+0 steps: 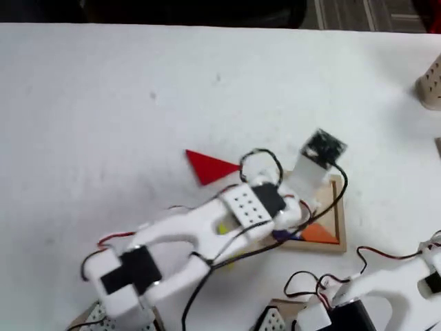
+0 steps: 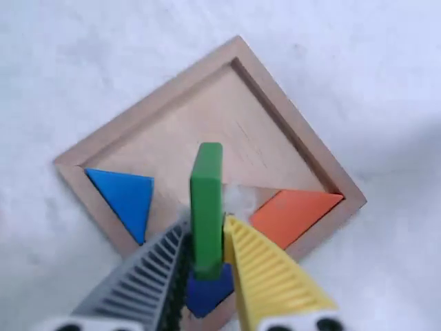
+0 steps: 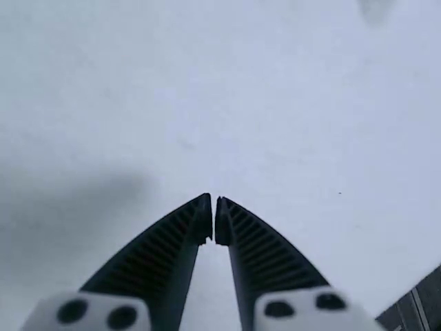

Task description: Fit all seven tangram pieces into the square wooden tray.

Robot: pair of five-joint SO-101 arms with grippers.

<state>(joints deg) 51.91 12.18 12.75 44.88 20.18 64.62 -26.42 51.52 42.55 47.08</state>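
Observation:
My left gripper (image 2: 207, 238) is shut on a green tangram piece (image 2: 207, 203), held on edge above the square wooden tray (image 2: 172, 89). In the tray lie a blue triangle (image 2: 124, 196), an orange piece (image 2: 296, 214) and a darker blue piece (image 2: 207, 293) under the fingers. From above, the left arm (image 1: 255, 203) covers most of the tray (image 1: 339, 214), where the orange piece (image 1: 320, 233) shows. A red triangle (image 1: 208, 166) lies on the table to the left of the tray. My right gripper (image 3: 213, 221) is shut on nothing over bare white table, and its arm (image 1: 386, 289) sits at the near right.
A wooden pegged object (image 1: 431, 84) stands at the far right edge. Black and red cables (image 1: 331, 200) loop around the tray and across the near table. The table's left and far parts are bare white.

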